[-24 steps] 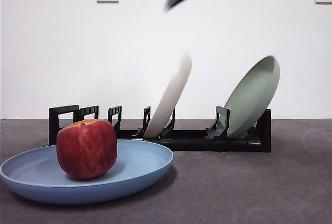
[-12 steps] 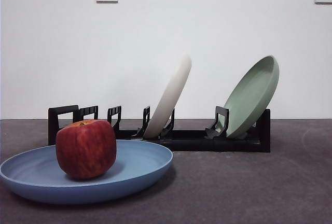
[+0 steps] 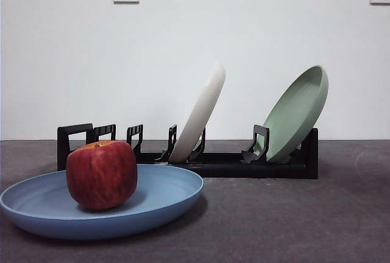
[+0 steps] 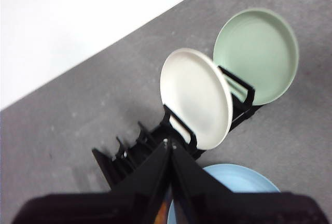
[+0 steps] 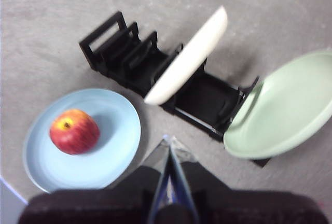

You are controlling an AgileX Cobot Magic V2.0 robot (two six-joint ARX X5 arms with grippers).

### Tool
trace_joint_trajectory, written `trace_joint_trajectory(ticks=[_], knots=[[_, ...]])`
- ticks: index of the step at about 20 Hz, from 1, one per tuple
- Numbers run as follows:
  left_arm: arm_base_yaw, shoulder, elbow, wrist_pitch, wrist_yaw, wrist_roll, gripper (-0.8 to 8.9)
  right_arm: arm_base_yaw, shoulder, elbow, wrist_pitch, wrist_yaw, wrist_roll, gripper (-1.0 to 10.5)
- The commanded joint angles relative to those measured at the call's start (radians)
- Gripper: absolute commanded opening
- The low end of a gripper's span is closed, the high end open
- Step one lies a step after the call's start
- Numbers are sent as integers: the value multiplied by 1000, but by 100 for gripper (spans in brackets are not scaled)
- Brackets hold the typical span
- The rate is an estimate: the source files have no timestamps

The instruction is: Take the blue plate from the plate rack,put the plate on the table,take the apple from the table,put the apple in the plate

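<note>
Desk dark grey; front view shows no arm now, whereas a dark arm tip crossed the top a second ago and was already gone half a second ago. Things themselves unchanged. Plate rack stands across the back, holding a cream-white plate leaning mid-rack and a pale green plate leaning at the far end; the other slots carry nothing. Blue plate lies flat on the desk in front of the rack's looped end, near but apart from it. Apple sits upright in the blue plate, off-centre. Left gripper high above the rack, jaws pressed together, holding nothing. Right gripper raised near the blue plate's edge, jaws closed, empty. Nothing blocks the plate or apple
</note>
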Motion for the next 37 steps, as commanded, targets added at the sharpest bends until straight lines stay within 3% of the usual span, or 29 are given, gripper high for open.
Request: trace_joint_trajectory(ticks=[1,4,7,10,22,24,26,29,33,37], knots=[[39,-99,-204,105,4,-60,-9,0,-58,-173,113,-1,40,-12],[48,-220,-425,219,-3,-117,-9,0,-143,-368,266,0,96,-12],[48,-303,-568,304,7,-157,-9,0,-197,-471,329,0,101,-11],[48,-317,-579,312,55,-171,-7,0,-201,-474,320,10,91,-11],[49,-306,-579,281,45,-167,-3,0,-204,-474,312,7,93,-11],[95,-350,-579,251,16,-164,-3,0,-204,-474,312,7,93,-11],[192,-408,-579,231,56,-166,-3,0,-204,-474,312,7,93,-11],[393,-510,-580,206,167,-194,-3,0,-204,-474,312,7,93,-11],[641,-626,-604,212,212,-191,-3,0,-204,-474,312,7,93,-11],[748,-742,-778,348,213,-191,-3,0,-204,-474,312,7,93,-11]])
